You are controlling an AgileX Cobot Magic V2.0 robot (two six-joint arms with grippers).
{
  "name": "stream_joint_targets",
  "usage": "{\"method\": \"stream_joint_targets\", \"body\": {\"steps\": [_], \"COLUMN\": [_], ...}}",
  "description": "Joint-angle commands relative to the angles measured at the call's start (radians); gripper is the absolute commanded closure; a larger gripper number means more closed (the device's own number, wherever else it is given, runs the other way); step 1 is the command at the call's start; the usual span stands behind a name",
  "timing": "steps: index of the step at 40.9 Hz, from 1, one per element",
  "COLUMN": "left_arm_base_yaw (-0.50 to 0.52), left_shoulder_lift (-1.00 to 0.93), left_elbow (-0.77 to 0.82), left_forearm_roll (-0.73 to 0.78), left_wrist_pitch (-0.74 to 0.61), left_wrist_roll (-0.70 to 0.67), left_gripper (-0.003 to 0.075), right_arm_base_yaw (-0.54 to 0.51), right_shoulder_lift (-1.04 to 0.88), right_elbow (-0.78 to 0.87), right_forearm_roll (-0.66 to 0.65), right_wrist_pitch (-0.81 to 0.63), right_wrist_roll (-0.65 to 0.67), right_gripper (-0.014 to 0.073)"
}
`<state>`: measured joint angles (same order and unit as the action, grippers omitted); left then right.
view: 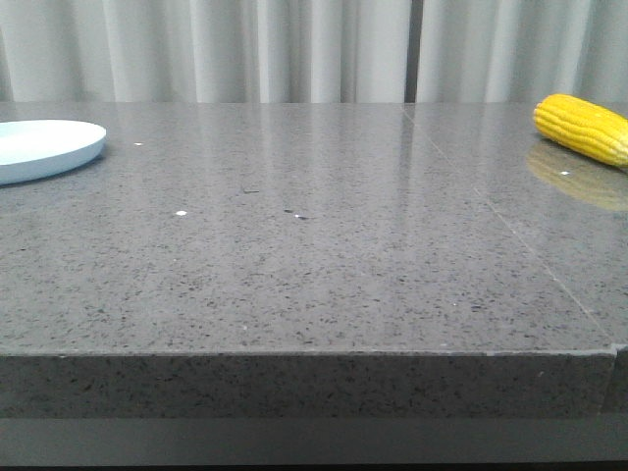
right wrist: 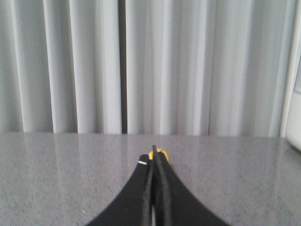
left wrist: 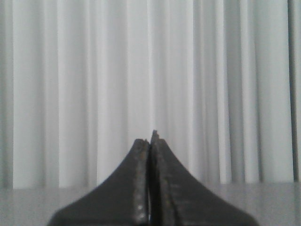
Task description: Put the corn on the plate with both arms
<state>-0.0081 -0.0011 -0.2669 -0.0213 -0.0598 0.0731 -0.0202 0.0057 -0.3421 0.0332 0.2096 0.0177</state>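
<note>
The yellow corn (view: 584, 128) lies on the grey table at the far right, partly cut off by the frame edge. The pale blue-white plate (view: 44, 147) sits at the far left, the whole table width away from the corn. Neither arm shows in the front view. In the left wrist view my left gripper (left wrist: 150, 139) is shut with nothing in it and faces the curtain. My right gripper (right wrist: 154, 153) is also shut and empty. A small bit of yellow, the corn (right wrist: 162, 151), peeks out just beyond its fingertips; the fingers hide the remainder.
The speckled grey stone table (view: 314, 265) has a seam (view: 510, 231) running down its right part and a front edge near the camera. Pale curtains (view: 294, 49) hang behind it. A white object (right wrist: 296, 134) shows at the edge of the right wrist view.
</note>
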Motion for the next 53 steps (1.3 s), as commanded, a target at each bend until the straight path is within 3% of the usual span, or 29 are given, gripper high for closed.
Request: {"method": "stream_joint_targets", "body": {"steps": [1, 9, 15, 23, 41, 43, 47, 50, 53], "left_arm_base_yaw": [0.002, 0.002, 0.002, 0.002, 0.002, 0.002, 0.002, 0.002, 0.002], "left_shoulder_lift": [0.054, 0.225, 0.339, 0.424, 0.494, 0.506, 0.530, 0.543, 0.552], "left_elbow": [-0.157, -0.451, -0.560, -0.536, -0.387, -0.385, -0.385, -0.385, -0.385], "left_forearm_roll": [-0.009, -0.009, -0.009, -0.009, -0.009, -0.009, -0.009, -0.009, -0.009], "left_wrist_pitch": [0.012, 0.306, 0.476, 0.516, 0.508, 0.520, 0.521, 0.521, 0.522], "left_wrist_roll": [-0.001, -0.001, -0.001, -0.001, -0.001, -0.001, -0.001, -0.001, -0.001], "left_gripper": [0.0741, 0.0741, 0.0741, 0.0741, 0.0740, 0.0738, 0.0666, 0.0545, 0.0393], "right_arm_base_yaw": [-0.003, -0.003, -0.003, -0.003, -0.003, -0.003, -0.003, -0.003, -0.003], "right_shoulder_lift": [0.074, 0.256, 0.369, 0.478, 0.648, 0.664, 0.693, 0.710, 0.718], "right_elbow": [-0.148, -0.391, -0.483, -0.474, -0.387, -0.387, -0.387, -0.387, -0.387], "right_forearm_roll": [-0.004, -0.004, -0.004, -0.004, -0.004, -0.004, -0.004, -0.004, -0.004], "right_wrist_pitch": [0.017, 0.203, 0.315, 0.382, 0.377, 0.377, 0.377, 0.377, 0.377], "right_wrist_roll": [-0.008, -0.008, -0.008, -0.008, -0.008, -0.008, -0.009, -0.009, -0.009], "right_gripper": [0.0661, 0.0661, 0.0661, 0.0661, 0.0640, 0.0587, 0.0377, 0.0169, 0.0034]}}
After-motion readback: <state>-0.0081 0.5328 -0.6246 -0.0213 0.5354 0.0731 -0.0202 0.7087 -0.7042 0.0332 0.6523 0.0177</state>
